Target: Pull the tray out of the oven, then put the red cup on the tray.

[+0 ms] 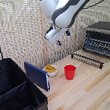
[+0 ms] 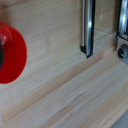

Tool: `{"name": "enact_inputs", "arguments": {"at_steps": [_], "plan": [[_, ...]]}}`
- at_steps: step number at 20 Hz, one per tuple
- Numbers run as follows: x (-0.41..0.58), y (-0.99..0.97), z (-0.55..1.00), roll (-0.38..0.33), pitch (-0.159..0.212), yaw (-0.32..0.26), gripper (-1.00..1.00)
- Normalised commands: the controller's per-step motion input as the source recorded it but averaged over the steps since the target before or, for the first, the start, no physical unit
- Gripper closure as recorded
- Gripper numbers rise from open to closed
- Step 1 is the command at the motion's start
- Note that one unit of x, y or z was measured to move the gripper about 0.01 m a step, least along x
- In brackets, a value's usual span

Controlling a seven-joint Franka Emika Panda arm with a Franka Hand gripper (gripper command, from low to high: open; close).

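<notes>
**Spotter:** Where are you sitting over the table?

**Operator:** I have the gripper (image 1: pixel 60 38) hanging high above the wooden table (image 1: pixel 91 86), up in front of the screen, with nothing in it as far as I see. How wide the fingers stand I cannot tell; they are too small and blurred in the exterior view, and the wrist view does not show them plainly.

**Spotter:** And the red cup?

**Operator:** The red cup (image 1: pixel 69 72) stands upright on the table almost straight below the gripper, slightly toward the exterior view's right. It sits near the small white bowl (image 1: pixel 51 69) and the blue board (image 1: pixel 37 75), touching neither. In the wrist view it shows at the picture's edge, mouth up.

**Spotter:** The oven side?

**Operator:** The oven (image 1: pixel 103 38) is well off at the exterior view's right with its door (image 1: pixel 88 59) dropped open. Its handle is the silver bar in the wrist view. The tray (image 1: pixel 101 47) looks drawn forward at the mouth, though I cannot say how far.

**Spotter:** So what decides the next move?

**Operator:** My guess: the cup lies below me and the tray beyond it to the right, so I drop straight down, then carry across.
</notes>
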Motion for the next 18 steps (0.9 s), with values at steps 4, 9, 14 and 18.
{"name": "enact_inputs", "arguments": {"at_steps": [4,9,14,18], "plan": [[0.110,-0.45,-0.06,-0.312,0.000,0.033,-1.00],[0.169,-0.44,-0.14,-0.291,0.000,0.061,-1.00],[0.160,-0.44,-0.17,-0.276,0.000,0.072,-1.00],[0.163,-0.51,-0.17,-0.234,0.000,0.095,-1.00]]}}
